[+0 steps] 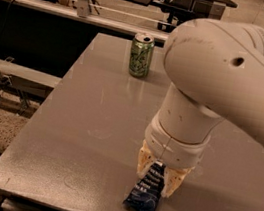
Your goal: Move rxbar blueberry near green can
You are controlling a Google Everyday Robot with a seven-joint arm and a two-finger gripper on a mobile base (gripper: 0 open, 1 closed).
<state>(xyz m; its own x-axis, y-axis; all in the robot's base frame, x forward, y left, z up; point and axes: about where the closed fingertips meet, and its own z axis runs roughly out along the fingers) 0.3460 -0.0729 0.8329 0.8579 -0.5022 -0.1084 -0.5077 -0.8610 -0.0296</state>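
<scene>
Your gripper sits near the tabletop's 6 o'clock edge, its fingers clamped on the far end of the one rxbar blueberry. Expect the bar to be light, flat and slightly bendy, with a slick wrapper; pinch it across its width. One green can stands at 11 o'clock.
</scene>
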